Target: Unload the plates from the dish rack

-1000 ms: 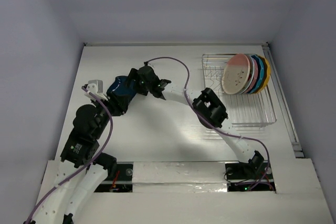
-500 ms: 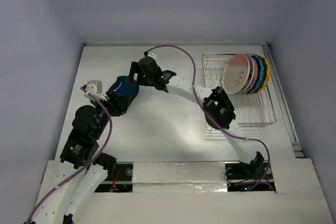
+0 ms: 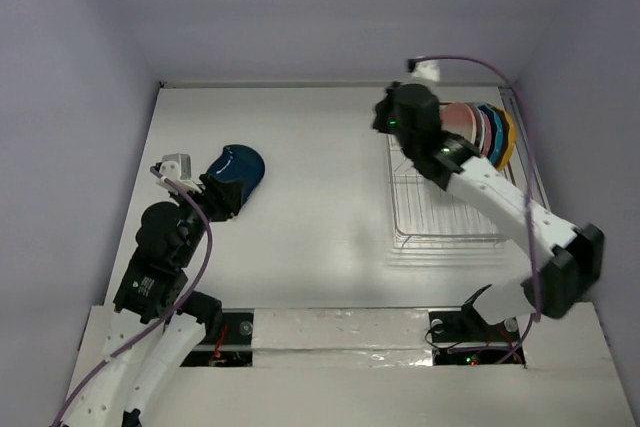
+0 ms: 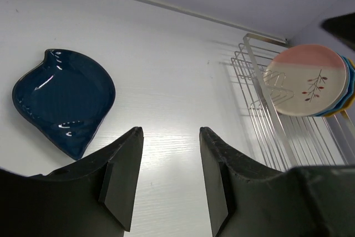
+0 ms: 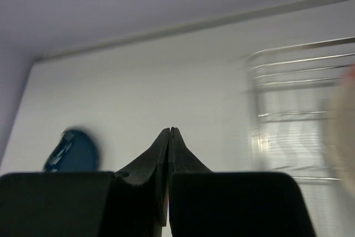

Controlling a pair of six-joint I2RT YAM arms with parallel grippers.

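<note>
Between lilac walls (image 3: 70, 67), table (image 3: 320, 217) with rack (image 3: 452, 239)

The dark blue plate (image 4: 64, 99) is shining. The front plate (image 4: 306, 80) is showing pink on top, cream below, with a dark twig and red leaves. A blue plate (image 3: 495, 123) and a yellow plate (image 3: 508, 139) are peeking out behind.

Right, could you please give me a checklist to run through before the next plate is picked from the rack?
1. Dark blue plate lies flat on the table, outside the dish rack: ok.
2. Left end effector open and holding nothing: ok.
3. Right end effector open for a grasp: not ok, it is shut.
4. Pink-and-white front plate and those behind it upright in the rack: ok.
5. Right end effector lined up with that front plate: cannot tell, its wrist view is blurred.
</note>
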